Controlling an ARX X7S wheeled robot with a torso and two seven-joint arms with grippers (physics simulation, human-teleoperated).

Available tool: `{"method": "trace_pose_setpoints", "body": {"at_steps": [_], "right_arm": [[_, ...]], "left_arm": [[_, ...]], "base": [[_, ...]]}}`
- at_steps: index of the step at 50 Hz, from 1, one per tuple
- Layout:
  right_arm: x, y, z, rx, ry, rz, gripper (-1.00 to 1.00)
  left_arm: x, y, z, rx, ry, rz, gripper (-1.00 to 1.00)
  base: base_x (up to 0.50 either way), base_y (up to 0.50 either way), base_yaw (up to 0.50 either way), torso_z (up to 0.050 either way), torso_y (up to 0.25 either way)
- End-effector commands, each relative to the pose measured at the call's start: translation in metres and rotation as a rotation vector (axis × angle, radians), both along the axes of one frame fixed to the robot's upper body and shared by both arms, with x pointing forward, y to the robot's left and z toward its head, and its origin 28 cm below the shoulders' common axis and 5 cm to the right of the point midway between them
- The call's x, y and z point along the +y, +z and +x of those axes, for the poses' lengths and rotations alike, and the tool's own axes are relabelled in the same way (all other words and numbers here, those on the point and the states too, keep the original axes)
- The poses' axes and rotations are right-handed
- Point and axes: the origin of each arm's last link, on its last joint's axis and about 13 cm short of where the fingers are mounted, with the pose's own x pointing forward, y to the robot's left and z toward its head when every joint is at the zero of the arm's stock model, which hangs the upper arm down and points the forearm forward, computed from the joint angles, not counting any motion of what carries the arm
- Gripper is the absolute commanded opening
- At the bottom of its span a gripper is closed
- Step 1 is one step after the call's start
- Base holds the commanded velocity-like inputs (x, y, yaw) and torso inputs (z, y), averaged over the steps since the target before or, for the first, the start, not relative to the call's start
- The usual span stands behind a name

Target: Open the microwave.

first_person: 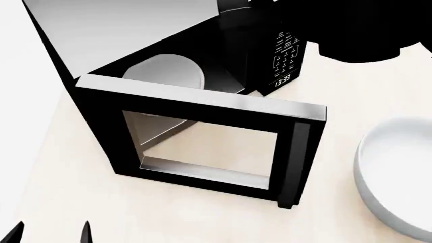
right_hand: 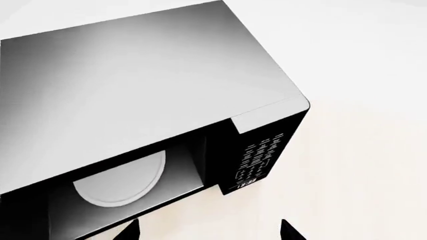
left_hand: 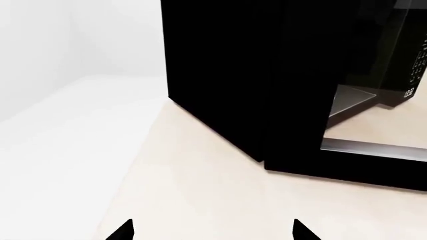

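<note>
The microwave (first_person: 135, 30), black with a grey top, stands on the pale table with its door (first_person: 297, 157) swung wide open toward me. The white turntable (first_person: 165, 73) shows inside, and the button panel (first_person: 284, 55) with a lit clock is at its right. My left gripper (first_person: 50, 234) is open and empty, low at the front left, apart from the door's hinge side (left_hand: 220, 75); its view shows the fingertips (left_hand: 127, 231) spread. My right gripper (right_hand: 210, 232) is open and empty above the microwave's grey top (right_hand: 133, 85), turntable (right_hand: 120, 182) and panel (right_hand: 260, 160).
A white bowl (first_person: 398, 172) sits on the table to the right of the open door. My right arm (first_person: 357, 30) is a black mass at the top right, over the panel. A white wall (left_hand: 40, 45) rises left of the table (left_hand: 200, 190).
</note>
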Motion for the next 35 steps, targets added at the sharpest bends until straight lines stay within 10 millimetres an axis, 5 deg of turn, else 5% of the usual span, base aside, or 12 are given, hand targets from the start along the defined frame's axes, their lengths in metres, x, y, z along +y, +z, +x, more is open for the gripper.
{"method": "trace_pose_setpoints", "body": {"at_steps": [1, 35], "right_arm": [[0.000, -0.009, 0.012, 0.097, -0.008, 0.013, 1.00], [-0.004, -0.030, 0.016, 0.192, -0.007, -0.020, 1.00]], "left_arm": [[0.001, 0.000, 0.000, -0.001, 0.004, -0.002, 1.00], [0.001, 0.001, -0.001, -0.002, 0.003, -0.007, 1.00]], "base": [[0.00, 0.00, 0.00, 0.000, 0.000], [0.00, 0.00, 0.00, 0.000, 0.000]]}}
